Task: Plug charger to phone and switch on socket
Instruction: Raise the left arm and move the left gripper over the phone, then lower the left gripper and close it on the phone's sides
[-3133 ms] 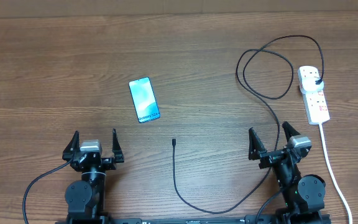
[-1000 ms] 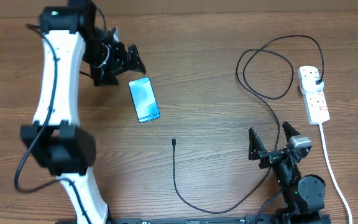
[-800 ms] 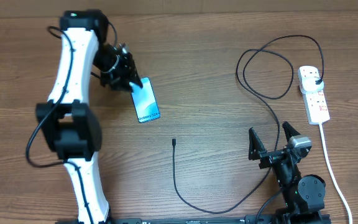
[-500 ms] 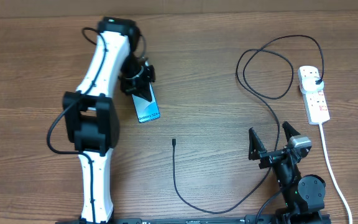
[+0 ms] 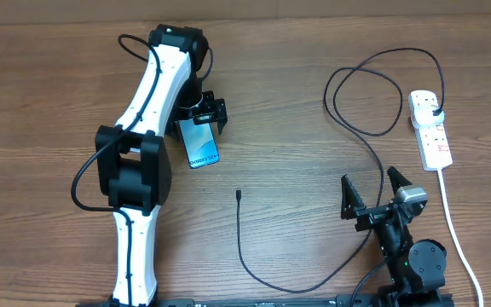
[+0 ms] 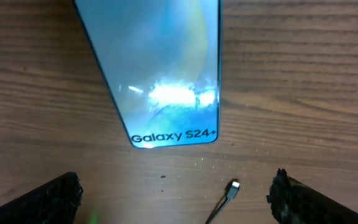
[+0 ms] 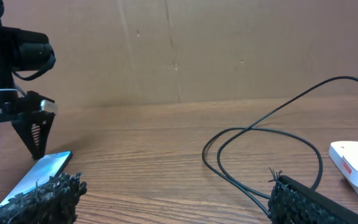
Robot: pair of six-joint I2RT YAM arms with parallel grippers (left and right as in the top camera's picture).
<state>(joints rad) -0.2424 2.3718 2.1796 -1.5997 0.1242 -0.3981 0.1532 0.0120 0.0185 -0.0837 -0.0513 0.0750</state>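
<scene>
The phone point(image 5: 199, 147) lies face up on the wooden table, its screen lit light blue. In the left wrist view point(image 6: 160, 68) it reads "Galaxy S24+". My left gripper point(image 5: 201, 118) is open and empty, held over the phone's far end; its fingers point(image 6: 176, 199) frame the table below the phone. The charger's black cable point(image 5: 254, 264) loops across the table, and its connector tip point(image 5: 239, 195) point(image 6: 232, 186) lies loose near the phone. Its black plug point(image 5: 434, 108) sits in the white socket strip point(image 5: 433, 141). My right gripper point(image 5: 382, 198) point(image 7: 179, 199) is open and empty at rest.
The cable makes a large loop point(image 5: 365, 94) point(image 7: 260, 149) at the back right, next to the socket point(image 7: 356, 158). The thick white cord point(image 5: 454, 230) runs down the right side past my right arm. A brown wall point(image 7: 229, 50) backs the table.
My left arm reached forward from rest and lowered until its open gripper came over the phone. The right arm, cable and phone have not moved.
</scene>
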